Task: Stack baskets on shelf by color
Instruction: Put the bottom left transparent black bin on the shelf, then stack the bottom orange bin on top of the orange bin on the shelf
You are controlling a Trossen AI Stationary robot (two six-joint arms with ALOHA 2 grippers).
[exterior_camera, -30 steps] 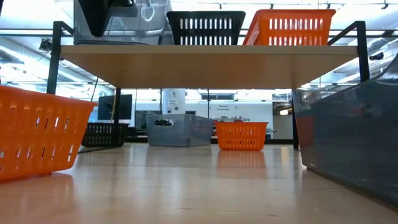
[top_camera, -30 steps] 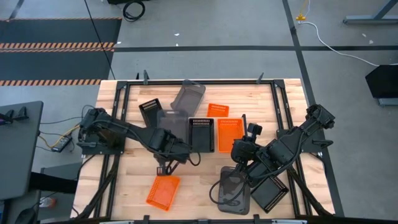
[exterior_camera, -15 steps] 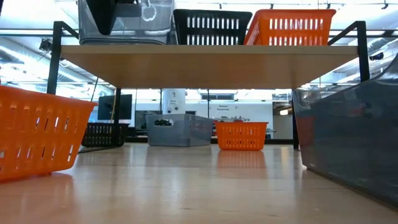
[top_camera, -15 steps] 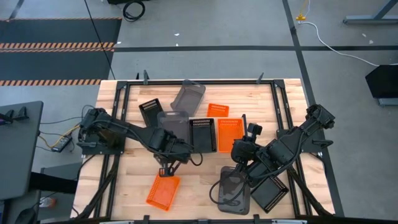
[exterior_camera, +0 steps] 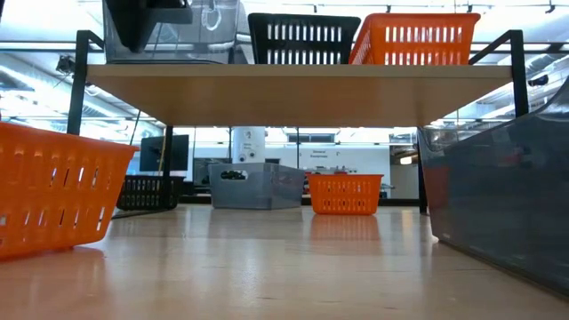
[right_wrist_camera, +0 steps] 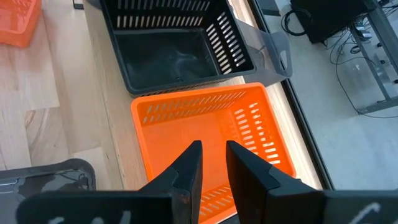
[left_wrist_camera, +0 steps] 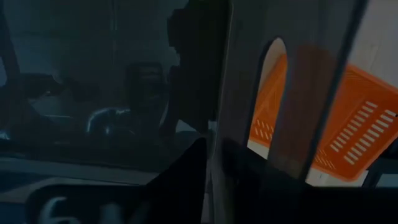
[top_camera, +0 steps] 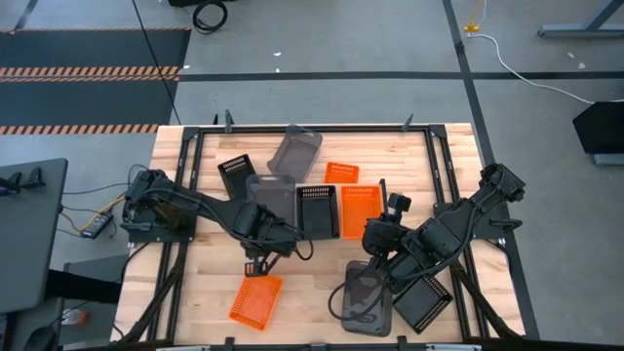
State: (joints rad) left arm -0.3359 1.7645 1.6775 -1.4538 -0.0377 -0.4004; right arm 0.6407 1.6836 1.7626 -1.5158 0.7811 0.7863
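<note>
1. Grey basket (top_camera: 271,193) on the shelf (exterior_camera: 293,93), at the 9 o'clock end seen from above; black basket (top_camera: 317,211) in the middle and orange basket (top_camera: 359,209) at the 3 o'clock end, side by side in one row.
2. Left hand (left_wrist_camera: 214,168) at the grey basket's 6 o'clock wall, one finger on each side of it; cannot tell whether clenched on the wall or released.
3. Right hand (right_wrist_camera: 211,163) just over the orange basket's 6 o'clock rim, fingers slightly parted, grasping nothing.
4. On the worktop (top_camera: 210,283), toward 6 o'clock from the shelf: second orange basket (top_camera: 255,300) near 7 o'clock, second grey basket (top_camera: 369,297) near 5 o'clock, second black basket (top_camera: 424,298) just beside it toward 3 o'clock, under the right arm.
5. Toward 12 o'clock from the shelf: third grey basket (top_camera: 295,148), third black basket (top_camera: 234,174) near 10 o'clock, third orange basket (top_camera: 341,173) near 1 o'clock.
</note>
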